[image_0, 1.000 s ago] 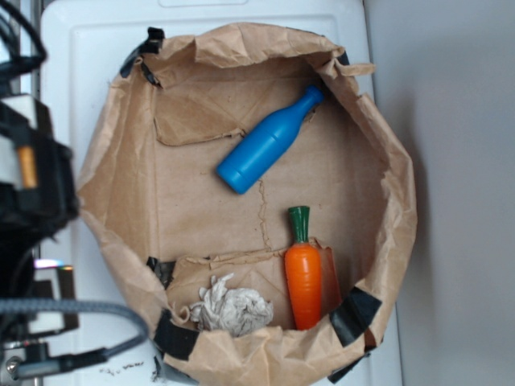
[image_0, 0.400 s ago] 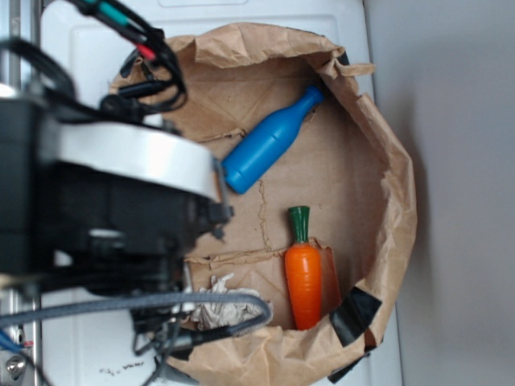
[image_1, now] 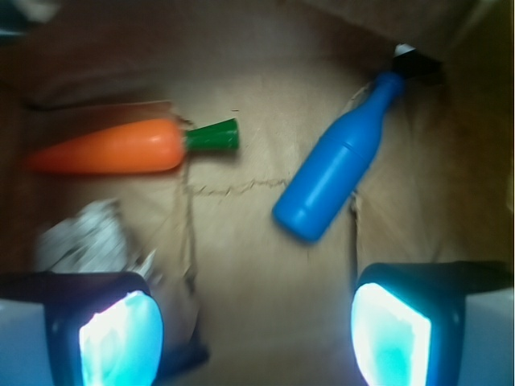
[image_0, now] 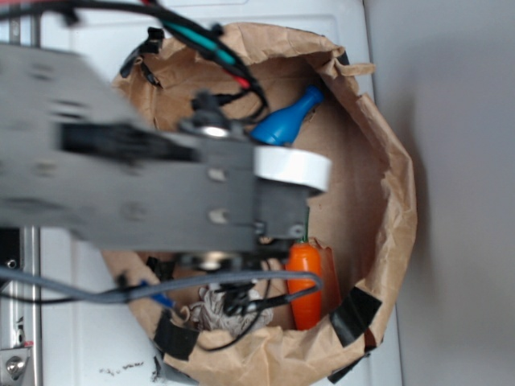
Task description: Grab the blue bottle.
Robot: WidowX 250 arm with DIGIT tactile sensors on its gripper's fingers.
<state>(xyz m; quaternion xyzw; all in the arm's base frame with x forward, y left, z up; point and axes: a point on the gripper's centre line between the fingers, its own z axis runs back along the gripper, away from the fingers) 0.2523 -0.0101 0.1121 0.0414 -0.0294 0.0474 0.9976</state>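
- A crumpled whitish wad of paper point(image_1: 88, 237) is lying at the left of the wrist view, on the floor of the brown crumpled paper bag point(image_0: 386, 169), which is sitting on the white surface point(image_0: 88, 36) — not a task thing.
- A smooth orange plastic toy carrot with a green stem point(image_1: 133, 145) is lying on its side above the wad, well apart from the target and untouched.
- The pincer point(image_1: 253, 334) is hanging open over the bag floor; its two pale glowing fingertips point(image_1: 121, 338) are showing at the bottom corners of the wrist view with a wide gap and nothing between them.
- The solid bright-blue smooth plastic toy bottle point(image_1: 338, 165) is lying on its side at the right, neck pointing up-right toward the bag wall, its base nearest the right fingertip but apart from it.
- In the exterior view the black arm is covering most of the bag, so only the bottle's neck end is showing.
- Judging from this, the approach is partly done — the pincer is over the bag and open — while centring on the bottle, lowering, closing and lifting are all left to do.
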